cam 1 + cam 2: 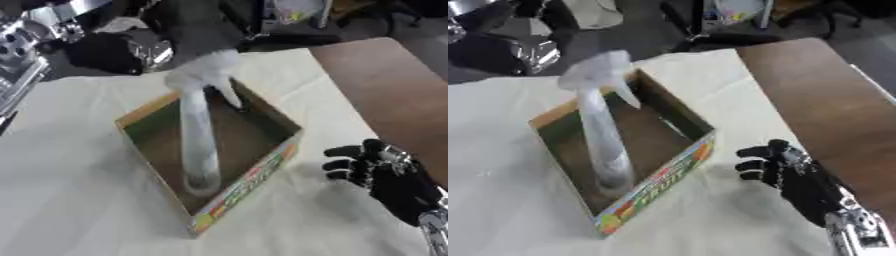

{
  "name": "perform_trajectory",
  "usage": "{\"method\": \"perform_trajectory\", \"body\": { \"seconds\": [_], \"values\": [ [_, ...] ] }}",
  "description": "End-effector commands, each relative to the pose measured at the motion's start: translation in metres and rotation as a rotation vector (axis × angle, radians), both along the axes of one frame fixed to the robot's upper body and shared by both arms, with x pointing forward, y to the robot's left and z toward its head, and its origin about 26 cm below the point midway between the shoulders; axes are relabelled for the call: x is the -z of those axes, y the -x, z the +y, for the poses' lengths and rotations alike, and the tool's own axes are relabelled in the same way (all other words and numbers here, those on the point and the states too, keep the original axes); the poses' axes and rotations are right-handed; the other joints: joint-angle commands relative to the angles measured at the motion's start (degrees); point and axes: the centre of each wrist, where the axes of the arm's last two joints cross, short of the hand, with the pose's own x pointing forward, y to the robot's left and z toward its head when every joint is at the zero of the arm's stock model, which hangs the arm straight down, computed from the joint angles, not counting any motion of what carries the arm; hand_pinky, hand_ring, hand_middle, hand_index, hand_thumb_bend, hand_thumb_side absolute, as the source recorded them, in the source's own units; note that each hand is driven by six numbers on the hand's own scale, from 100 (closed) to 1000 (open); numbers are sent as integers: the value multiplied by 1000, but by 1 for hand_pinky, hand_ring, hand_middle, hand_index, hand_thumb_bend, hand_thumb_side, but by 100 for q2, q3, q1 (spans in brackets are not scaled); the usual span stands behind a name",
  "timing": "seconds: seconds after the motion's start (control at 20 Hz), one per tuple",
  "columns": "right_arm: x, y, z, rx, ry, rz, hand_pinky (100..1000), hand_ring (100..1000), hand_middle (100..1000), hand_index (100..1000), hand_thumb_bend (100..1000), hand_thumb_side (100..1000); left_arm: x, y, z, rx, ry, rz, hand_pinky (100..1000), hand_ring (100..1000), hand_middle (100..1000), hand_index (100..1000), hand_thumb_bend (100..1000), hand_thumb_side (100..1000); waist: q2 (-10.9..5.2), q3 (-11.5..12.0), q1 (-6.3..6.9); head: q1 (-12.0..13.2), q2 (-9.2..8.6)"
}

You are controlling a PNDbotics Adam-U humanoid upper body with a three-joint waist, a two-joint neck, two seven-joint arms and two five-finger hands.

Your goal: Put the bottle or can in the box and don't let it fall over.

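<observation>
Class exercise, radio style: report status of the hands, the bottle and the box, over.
Right hand off the box, fingers curled, holding nothing. Left hand in view at the upper left. Spray bottle upright inside the cardboard box. Nothing in the way.

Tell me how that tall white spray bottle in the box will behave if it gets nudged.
The spray bottle is tall and narrow on a small base, so it probably tips easily. Its trigger head sits high, likely making it top-heavy. The box walls reach only partway up, so they may not catch it.
</observation>
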Motion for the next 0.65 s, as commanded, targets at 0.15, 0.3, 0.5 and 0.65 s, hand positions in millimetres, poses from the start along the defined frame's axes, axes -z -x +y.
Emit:
{"method": "perform_trajectory", "body": {
  "seconds": [0.15, 0.3, 0.5, 0.65],
  "values": [
    [-6, 1, -1, -8, 4, -19, 814, 798, 822, 771, 100, 922, -12, 4, 13, -20, 39, -26, 733, 748, 547, 688, 100, 392, -234, 12, -59, -6, 27],
    [-6, 2, -2, -6, 0, -17, 814, 798, 823, 771, 100, 915, -19, 8, 24, -16, 92, -24, 746, 779, 588, 716, 100, 427, -291, 57, -78, -19, 72],
    [-4, 4, -6, 9, -6, -13, 814, 799, 823, 771, 100, 903, -27, 25, 53, 0, 156, -73, 791, 848, 686, 765, 100, 514, -371, 174, -100, -111, 191],
    [-3, 6, -9, 24, -15, -16, 814, 800, 824, 771, 100, 885, -31, 40, 79, -8, 220, -99, 837, 884, 735, 802, 100, 593, -425, 279, -141, -163, 306]
  ]
}}
